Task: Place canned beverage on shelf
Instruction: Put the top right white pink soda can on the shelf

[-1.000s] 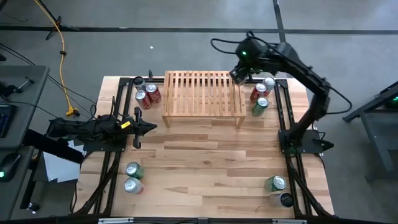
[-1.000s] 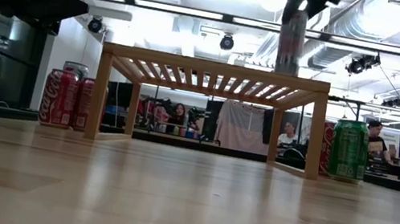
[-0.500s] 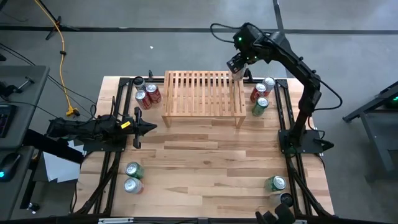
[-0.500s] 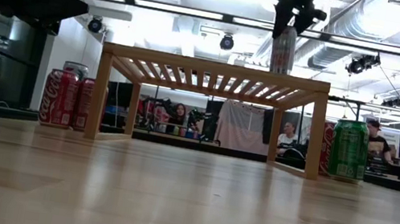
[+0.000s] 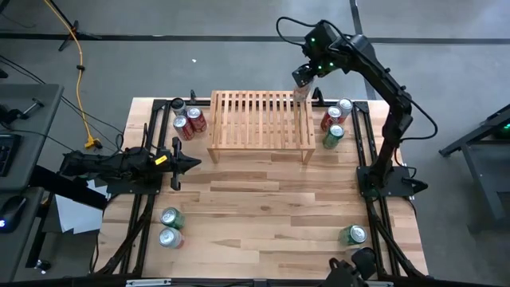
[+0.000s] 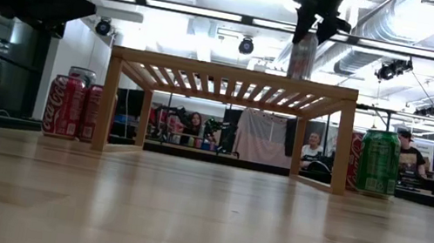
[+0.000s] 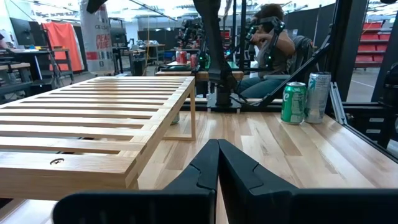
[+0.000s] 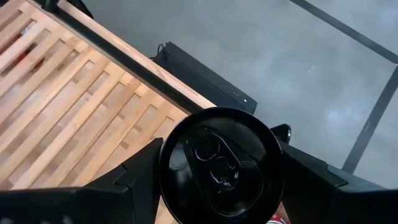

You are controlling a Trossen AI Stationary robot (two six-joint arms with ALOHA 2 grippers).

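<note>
Can is in my right tool, gripped from above with the fingers clamped on its sides just under the black lid, so the jaws stand about a can's width apart. In the high view it hangs at the shelf's one o'clock corner, the far right end of the slatted top. From the low view its base looks close over the slats, though I cannot tell whether it touches them. My right wrist view shows the lid filling the gap between my fingers, with the slats below.

My left tool waits fully closed and empty at nine o'clock on the desk, pointing toward the shelf.

As I judge it, the carry is done; setting the can down and letting go are left. No other can stands on the shelf, while others wait on the desk at both ends of it and near the front corners.
</note>
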